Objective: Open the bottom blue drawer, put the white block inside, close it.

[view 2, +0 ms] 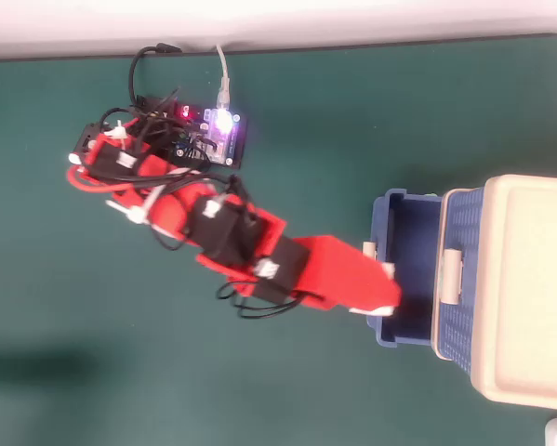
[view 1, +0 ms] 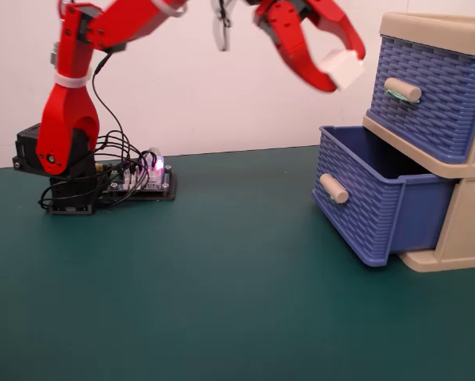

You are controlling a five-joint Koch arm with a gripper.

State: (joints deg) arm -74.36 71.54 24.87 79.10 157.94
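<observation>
The white block [view 1: 343, 68] is gripped in the red pincer [view 1: 337, 73], held high in the air near the top of the fixed view, at about 1 o'clock from the middle of the frame. It's clamped between the two red jaws, with the block sticking out a bit at the tips. The bottom drawer [view 1: 376, 198] is pulled out of the beige cabinet [view 1: 462, 230] and its inside can be seen as empty, with the beige handle [view 1: 333, 188] facing the arm. The block is up above the drawer's front edge, level with the upper drawer [view 1: 431, 95], which is shut and has green tape at its handle. In the overhead view the arm [view 2: 259, 251] is stretched from about 10 o'clock toward 3 o'clock, and the pincer [view 2: 382, 299] is seen over the front wall of the bottom drawer [view 2: 408, 269]; the block itself is mostly hidden under the red fingers there. A lit control board [view 1: 142, 178] is sitting on the green table [view 1: 205, 302] just beside the arm's base [view 1: 59, 171].
</observation>
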